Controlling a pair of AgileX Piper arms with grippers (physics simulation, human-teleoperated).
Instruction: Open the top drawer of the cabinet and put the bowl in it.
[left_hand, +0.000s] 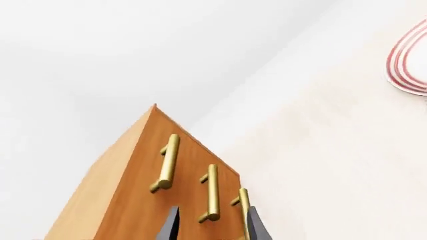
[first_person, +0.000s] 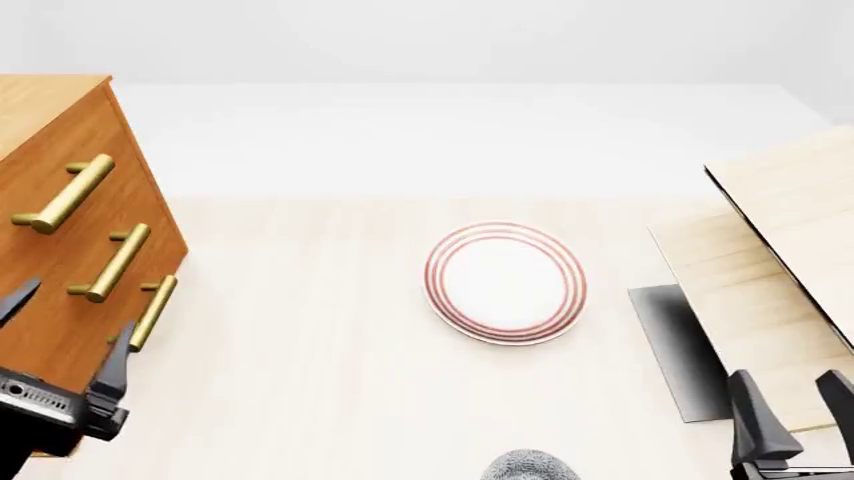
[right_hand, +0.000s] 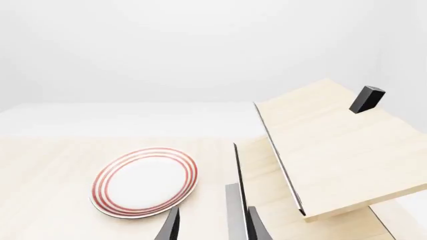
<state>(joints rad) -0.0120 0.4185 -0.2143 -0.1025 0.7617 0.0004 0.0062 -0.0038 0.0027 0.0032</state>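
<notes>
A: Where's the top drawer (first_person: 60, 165)?
B: Shut, in the cabinet (first_person: 40, 110) at far left, handle above and ahead of the left gripper (first_person: 60, 340), the nearer one, spread, empty.
A: Bowl (first_person: 530, 466)?
B: Near edge, left of the right gripper (first_person: 794, 405), parted, empty.

a red-ringed white plate (first_person: 505, 282) lies on the table (first_person: 307, 350), near pale boards (first_person: 787, 260).

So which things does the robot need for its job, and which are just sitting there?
Needed:
- cabinet
- top drawer, shut
- bowl, at the near table edge
- left gripper, right gripper

Just sitting there:
- red-ringed plate
- pale wooden boards
</notes>
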